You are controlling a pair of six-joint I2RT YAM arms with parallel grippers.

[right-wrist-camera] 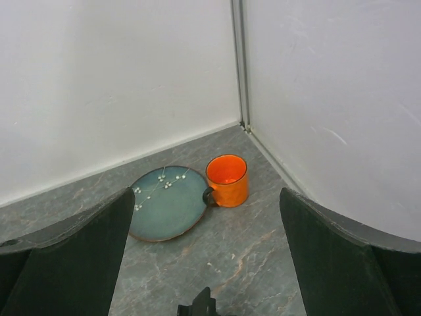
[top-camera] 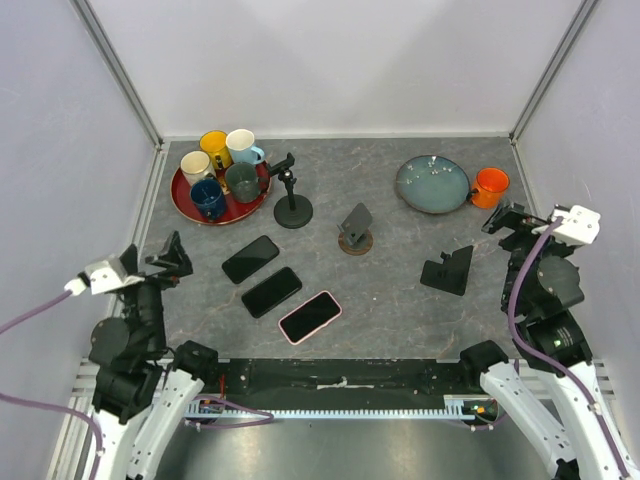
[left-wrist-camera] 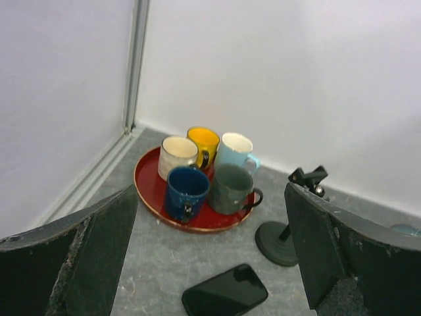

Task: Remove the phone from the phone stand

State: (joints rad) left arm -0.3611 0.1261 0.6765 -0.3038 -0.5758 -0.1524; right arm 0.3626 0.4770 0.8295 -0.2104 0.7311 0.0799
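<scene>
Three phones lie flat on the worktop [top-camera: 400, 300], left of centre, in a slanting row. We see a black phone [top-camera: 250, 259] farthest and most to the left. A second black phone [top-camera: 271, 292] lies just beside it on the near-right, and a pink-cased phone [top-camera: 310, 316] lies nearest and most to the right. They lie close together, and all three are apart from the stands.

Beyond the row, a clamp stand [top-camera: 292, 205] rises from a round base, just right of a red tray [top-camera: 176, 200] carrying five mugs [top-camera: 240, 180]. A small tilted stand [top-camera: 355, 232] on a round base sits near the middle of the worktop. An angled black stand [top-camera: 450, 270] sits further right and nearer. At the far right, a teal plate [top-camera: 432, 184] lies just beside an orange mug [top-camera: 490, 186].

We find the left tool [top-camera: 175, 257] at the left edge of the worktop, its fingers [left-wrist-camera: 85, 263] spread wide and gripping nothing. Between them its wrist view takes in the tray, the clamp stand and the black phone. The right tool [top-camera: 510, 222] hangs at the right edge, its fingers [right-wrist-camera: 72, 263] also spread wide around nothing. Its wrist view faces the plate and the orange mug.
</scene>
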